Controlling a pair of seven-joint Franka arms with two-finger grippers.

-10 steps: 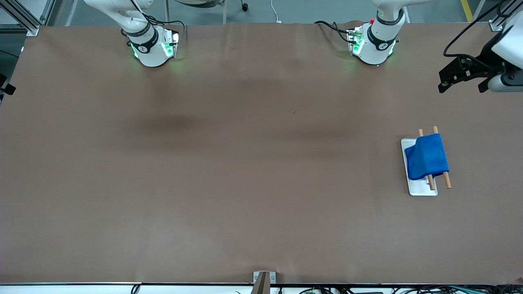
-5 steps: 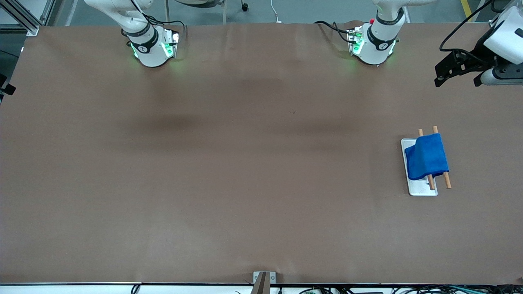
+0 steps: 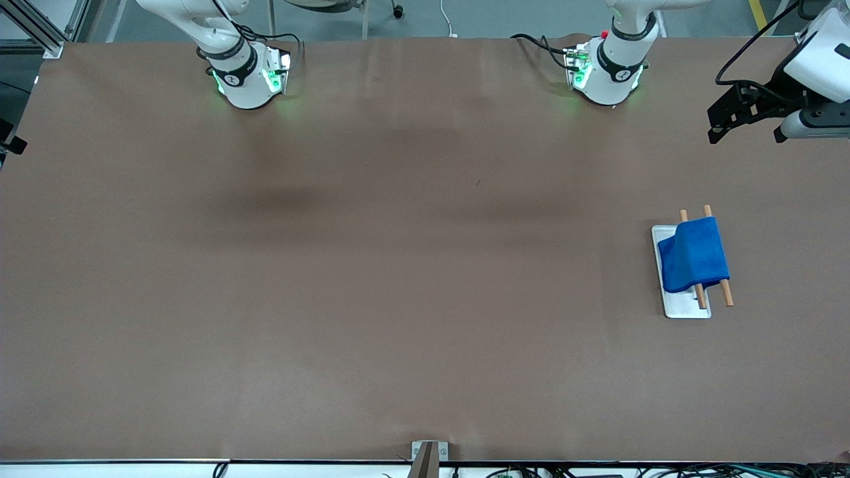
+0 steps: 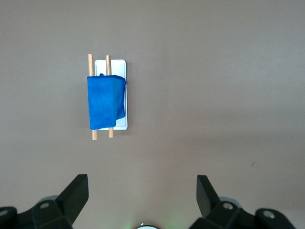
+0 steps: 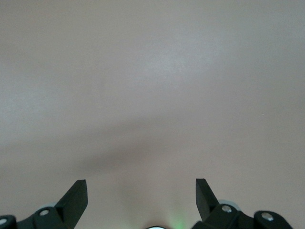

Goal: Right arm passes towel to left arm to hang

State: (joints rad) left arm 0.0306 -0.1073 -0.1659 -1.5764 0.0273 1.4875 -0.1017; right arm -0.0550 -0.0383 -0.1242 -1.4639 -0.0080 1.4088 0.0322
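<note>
Your left end effector (image 3: 747, 123) hangs at two o'clock, fingers wide apart; your right end effector (image 5: 141, 188) hangs spread, empty.

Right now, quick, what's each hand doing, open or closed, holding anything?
Left hand: open, empty, up over the table's left-arm end; the towel hangs on the rack.
Right hand: open, empty, over bare table.

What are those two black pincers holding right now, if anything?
Nothing. The left pincer and right pincer are both open and empty; the bright blue microfibre towel hangs over the wooden-rod rack.
</note>
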